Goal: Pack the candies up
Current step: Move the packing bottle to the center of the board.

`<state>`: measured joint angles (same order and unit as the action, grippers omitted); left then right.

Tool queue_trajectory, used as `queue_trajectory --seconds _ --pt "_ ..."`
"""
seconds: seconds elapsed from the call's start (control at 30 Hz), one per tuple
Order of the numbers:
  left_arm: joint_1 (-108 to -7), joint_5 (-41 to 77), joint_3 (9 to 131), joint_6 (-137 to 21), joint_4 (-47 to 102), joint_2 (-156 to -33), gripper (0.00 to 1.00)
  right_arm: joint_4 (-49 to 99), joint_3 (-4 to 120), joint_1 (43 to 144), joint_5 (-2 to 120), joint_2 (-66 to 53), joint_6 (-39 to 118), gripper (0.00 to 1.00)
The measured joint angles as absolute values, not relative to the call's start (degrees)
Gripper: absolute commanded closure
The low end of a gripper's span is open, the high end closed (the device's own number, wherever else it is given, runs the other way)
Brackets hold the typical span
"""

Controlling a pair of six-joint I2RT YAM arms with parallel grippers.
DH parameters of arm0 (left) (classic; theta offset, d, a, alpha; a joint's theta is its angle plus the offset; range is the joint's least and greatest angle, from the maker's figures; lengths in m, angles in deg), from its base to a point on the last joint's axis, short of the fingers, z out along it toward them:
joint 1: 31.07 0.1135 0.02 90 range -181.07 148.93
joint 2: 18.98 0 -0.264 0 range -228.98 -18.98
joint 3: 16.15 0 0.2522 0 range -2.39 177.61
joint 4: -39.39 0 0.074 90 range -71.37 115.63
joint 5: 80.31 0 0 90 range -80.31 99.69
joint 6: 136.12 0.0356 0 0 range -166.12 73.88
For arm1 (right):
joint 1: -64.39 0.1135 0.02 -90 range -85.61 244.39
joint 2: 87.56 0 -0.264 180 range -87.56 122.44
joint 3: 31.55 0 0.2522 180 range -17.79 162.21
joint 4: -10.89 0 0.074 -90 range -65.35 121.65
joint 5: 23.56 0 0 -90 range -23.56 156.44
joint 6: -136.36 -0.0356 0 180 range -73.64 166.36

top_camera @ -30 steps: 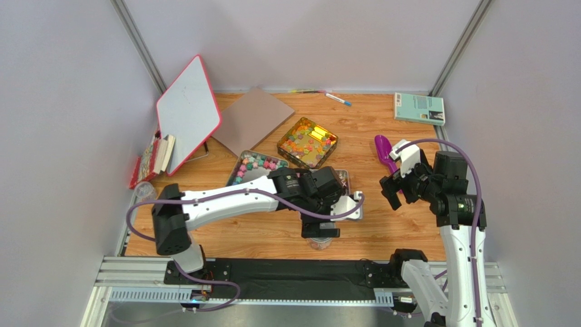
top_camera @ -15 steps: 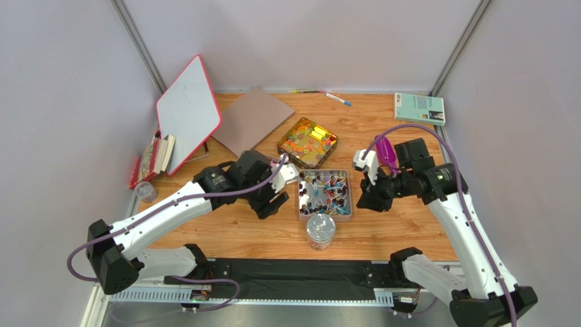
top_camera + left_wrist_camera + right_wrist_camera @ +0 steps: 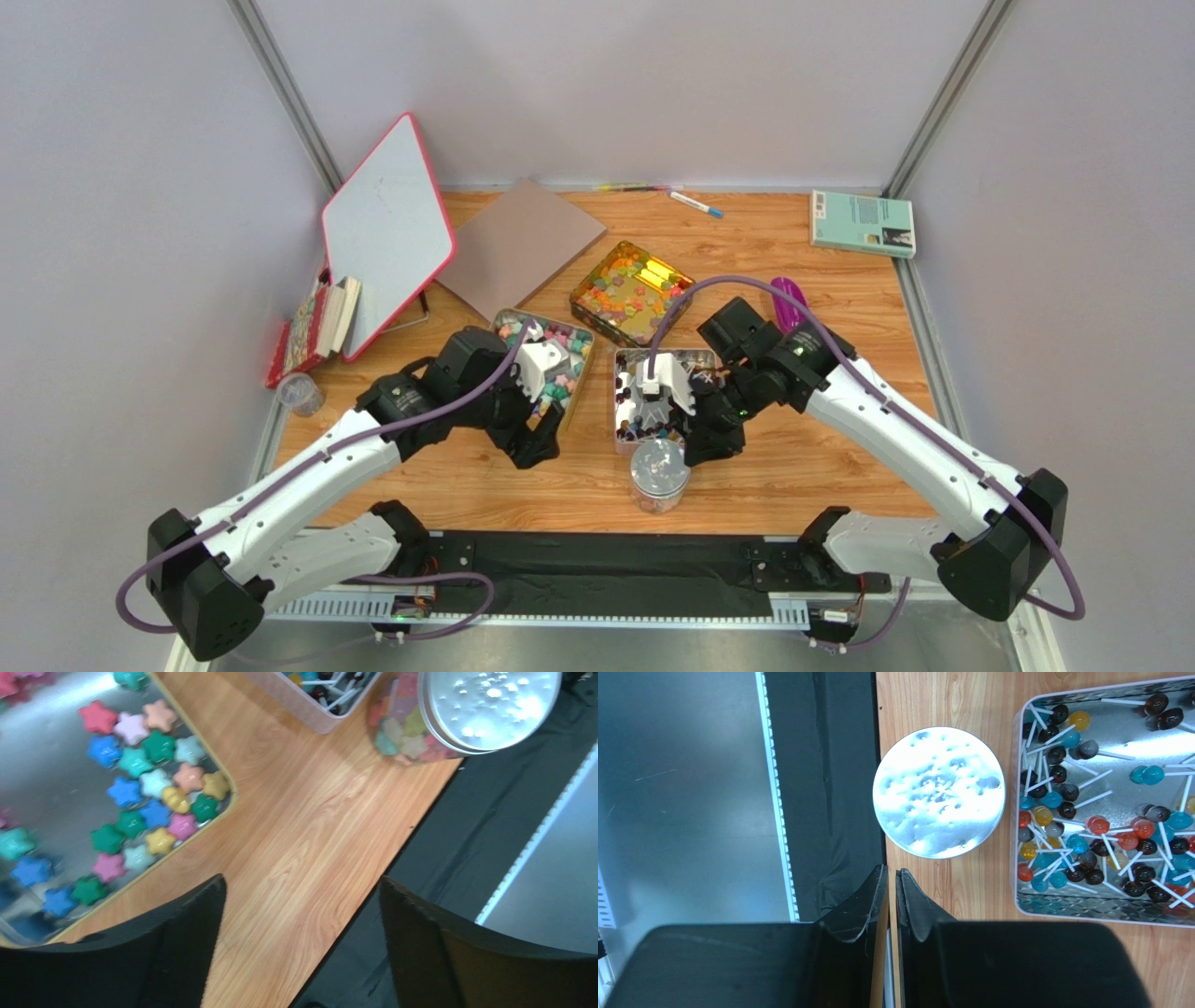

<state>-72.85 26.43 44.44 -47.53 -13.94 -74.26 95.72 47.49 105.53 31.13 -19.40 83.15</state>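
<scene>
**A:** How far are we with the packing?

**B:** We judge it is only begun. On the table (image 3: 786, 462) we see three open tins, and each one holds many sweets. The tin at the left (image 3: 56, 770) holds the star candies (image 3: 140, 812). The golden tin (image 3: 578, 297) behind has the orange-yellow ones (image 3: 634, 287). The tin in the middle (image 3: 1088, 917) has the lollipops (image 3: 1099, 824).

**A:** And the jar?

**B:** The jar (image 3: 400, 728) stands at the near edge, just beside the lollipop tin. Its silver lid (image 3: 939, 791) is on. Through the glass we see some pastel pieces (image 3: 384, 742), so a part seems to be packed. How full it is, we cannot tell.

**A:** Do we hold something?

**B:** No. The left gripper (image 3: 302, 945) hangs over bare wood beside the corner of the star tin, with its jaws wide and nothing between them. The right gripper (image 3: 892, 903) is above the near table edge, close to the jar. Its fingers are pressed together on nothing.

**A:** So what is left?

**B:** In our opinion, nearly all. The lid must come off first, and the purple scoop (image 3: 788, 298) lies unused, well apart at the right.
</scene>
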Motion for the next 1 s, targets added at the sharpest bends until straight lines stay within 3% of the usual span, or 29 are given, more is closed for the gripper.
queue_trajectory --seconds 0.2,0.5,0.77,1.0 --pt "-72.8 32.9 34.8 -51.2 -6.1 -68.3 0.07 91.5 47.5 110.6 34.8 -16.3 81.6 0.91" --pt "-73.2 29.2 28.9 -56.9 1.6 -67.9 0.12 86.0 44.4 113.8 39.6 -12.2 80.2 0.92" --pt "-84.1 29.0 29.0 -48.9 8.0 -69.0 0.09 83.9 38.9 113.8 41.5 -15.1 80.3 0.92" --pt "-97.0 24.7 27.7 -45.1 17.4 -77.2 0.01 85.3 38.7 113.9 43.6 -17.1 80.3 0.92"
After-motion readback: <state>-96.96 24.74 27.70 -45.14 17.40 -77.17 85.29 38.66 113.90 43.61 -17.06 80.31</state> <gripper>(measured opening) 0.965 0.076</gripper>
